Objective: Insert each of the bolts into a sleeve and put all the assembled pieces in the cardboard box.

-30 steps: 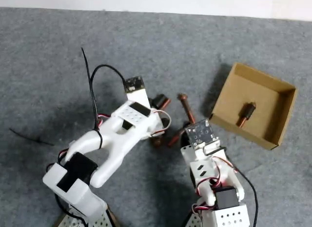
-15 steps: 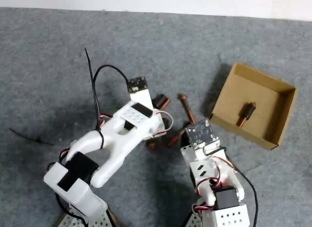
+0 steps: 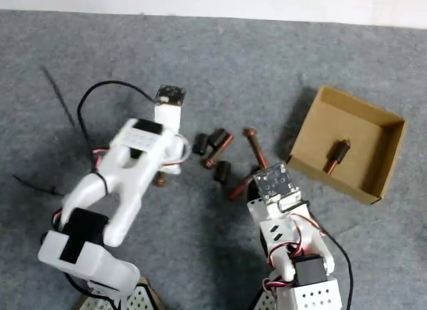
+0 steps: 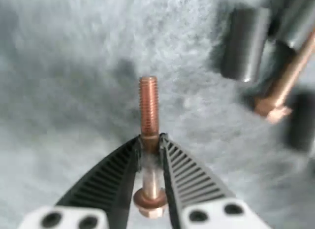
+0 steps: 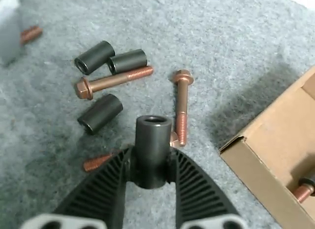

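Clamping a copper bolt by its shank, the jaws of the left arm are clenched on it. The flanged head sits back between the jaw bases and the threaded end sticks out ahead, over the grey desk. The left arm is well apart from the cardboard box, on the far side of the loose parts. The jaws of the right arm are clenched on a dark sleeve, held upright with its open bore facing the wrist camera. Beyond it, three loose sleeves lie on the desk: a pair close side by side, and a third sleeve a little apart. A long bolt lies between the pair and the third sleeve. A second bolt lies nearer the box, and a third bolt is partly hidden behind the held sleeve. Inside the box lies one assembled piece, a bolt pushed into a sleeve.
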